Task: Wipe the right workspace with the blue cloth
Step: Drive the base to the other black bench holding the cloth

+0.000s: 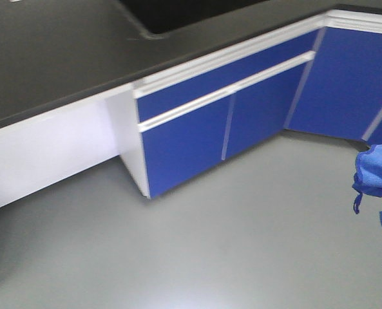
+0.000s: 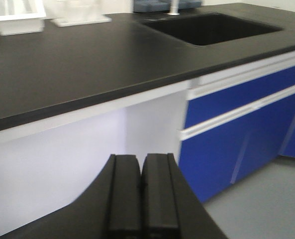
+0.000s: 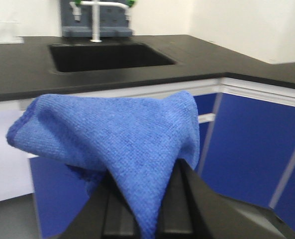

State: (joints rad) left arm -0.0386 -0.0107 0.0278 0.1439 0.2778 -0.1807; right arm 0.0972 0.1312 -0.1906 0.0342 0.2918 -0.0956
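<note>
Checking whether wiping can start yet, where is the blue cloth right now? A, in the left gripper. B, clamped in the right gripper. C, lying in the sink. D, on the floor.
B: the blue cloth drapes over the right gripper, pinched between its fingers, while the left gripper is shut on nothing.

Even, soft indoor light; slight motion blur throughout.

Sink (image 2: 212, 27) sat in benchtop (image 2: 77, 64); bins (image 2: 20, 20) to L of sink, tap (image 3: 94, 20) behind sink, cupboards (image 2: 237, 134) below sink & to its R, cloth (image 3: 112, 139) hung in front of sink.
</note>
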